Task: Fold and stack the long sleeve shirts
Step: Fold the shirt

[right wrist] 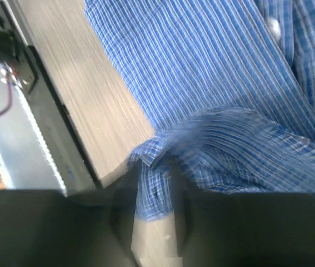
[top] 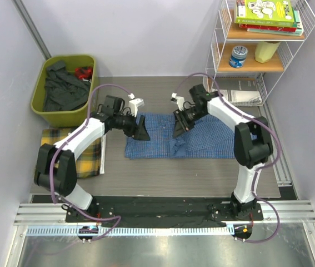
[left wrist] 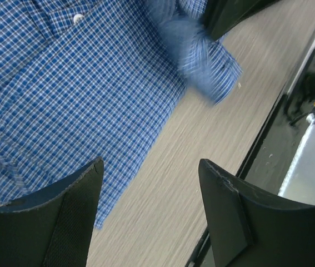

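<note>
Blue shirt (top: 213, 142): lies spread on the table (top: 163, 172) between the two arms. It has a fine small check, and a white button shows in both wrist views.
Blue shirt, surface: mostly flat. One fold near its middle is bunched up and lifted off the rest, and it is motion-blurred in both wrist views.
Right gripper (top: 179, 129): over the middle of the blue shirt, pointing down. Its fingers are opening at the bunched fold, with checked cloth showing between them in the right wrist view.
Left gripper (top: 142, 130): above the left part of the blue shirt. Its fingers are well apart and hold nothing. The left wrist view shows the shirt's edge and bare table in the gap between them.
Yellow shirt (top: 90, 158): yellow-and-black plaid, lying on the table well to the left of the blue shirt and apart from it. The left arm partly covers it.
Green bin (top: 40, 94): beyond and left of the blue shirt, holding dark clothes (top: 63, 92) and a small red item (top: 83, 72) that I cannot identify.
Wire shelf (top: 218, 50): beyond and right of the blue shirt. Books (top: 268, 14) sit on the top level, with a blue can (top: 238, 55) and a pale yellow container (top: 266, 51) on the level below.
</note>
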